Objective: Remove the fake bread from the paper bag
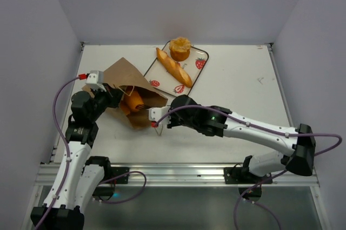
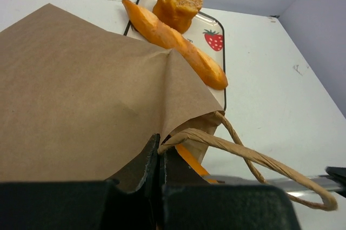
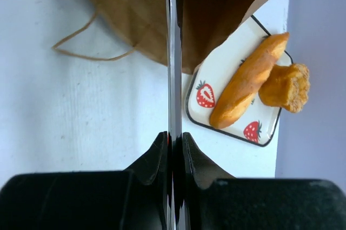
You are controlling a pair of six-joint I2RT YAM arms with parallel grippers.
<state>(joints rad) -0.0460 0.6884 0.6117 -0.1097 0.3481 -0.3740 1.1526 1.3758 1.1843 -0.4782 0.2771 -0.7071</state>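
Observation:
The brown paper bag [image 1: 121, 76] lies on its side at the table's left, mouth toward the right. An orange bread piece [image 1: 132, 100] shows inside the mouth, and as a sliver in the left wrist view [image 2: 189, 162]. My left gripper [image 1: 114, 94] is shut on the bag's upper edge [image 2: 157, 149] where the cord handle [image 2: 259, 157] attaches. My right gripper [image 1: 151, 112] is shut on a thin flat metal tool [image 3: 174, 52] that reaches into the bag's mouth [image 3: 216, 8]. A baguette [image 1: 174, 67] and a ruffled bun [image 1: 180, 48] lie on the strawberry-print tray [image 1: 162, 76].
The tray sits just behind the bag's mouth, toward the back middle of the table. A second cord handle [image 3: 81, 52] lies loose on the table beside the bag. Grey walls close in the left, back and right sides.

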